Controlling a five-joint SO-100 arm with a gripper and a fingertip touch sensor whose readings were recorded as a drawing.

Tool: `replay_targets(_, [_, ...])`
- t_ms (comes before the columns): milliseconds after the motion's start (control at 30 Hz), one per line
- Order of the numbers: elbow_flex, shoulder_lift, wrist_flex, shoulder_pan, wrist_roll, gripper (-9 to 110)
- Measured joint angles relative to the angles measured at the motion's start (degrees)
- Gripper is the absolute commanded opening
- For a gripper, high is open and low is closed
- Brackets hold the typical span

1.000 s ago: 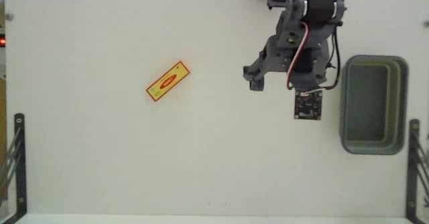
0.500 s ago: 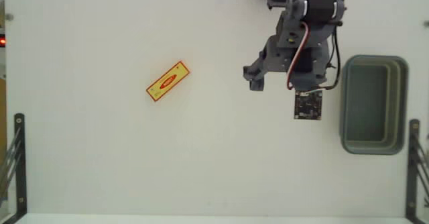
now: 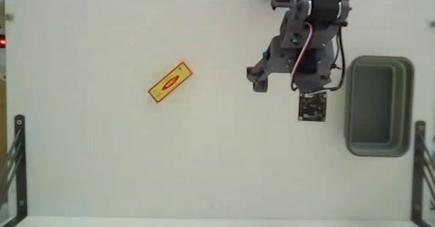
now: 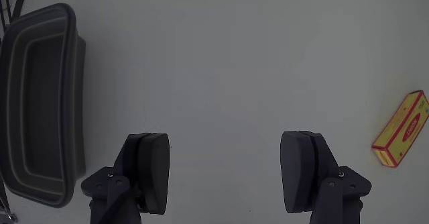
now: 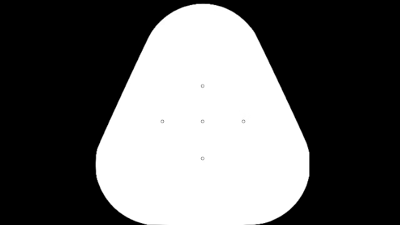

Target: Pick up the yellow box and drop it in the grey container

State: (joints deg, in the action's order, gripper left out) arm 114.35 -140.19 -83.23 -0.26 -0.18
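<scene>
The yellow box (image 3: 170, 82) with a red oval mark lies flat and diagonal on the white table, left of centre in the fixed view. In the wrist view the yellow box (image 4: 402, 129) shows at the right edge. The grey container (image 3: 378, 105) stands empty at the right of the fixed view, and the grey container (image 4: 47, 117) sits at the left of the wrist view. My gripper (image 3: 293, 84) hangs between the two, nearer the container and well apart from the box. The gripper (image 4: 224, 150) is open wide, with only bare table between its fingers (image 4: 149, 163).
Black metal brackets stand at the lower left (image 3: 19, 166) and lower right (image 3: 418, 166) of the table. A small red light (image 3: 2, 42) glows at the left edge. The arm's base is at the top edge, above the gripper.
</scene>
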Motion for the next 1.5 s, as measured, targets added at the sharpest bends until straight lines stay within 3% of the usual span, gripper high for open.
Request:
replay_targets(867, [0.00, 0.00, 0.00, 0.00, 0.00, 110])
replay_targets(1500, [0.00, 0.00, 0.00, 13.62, 0.00, 110])
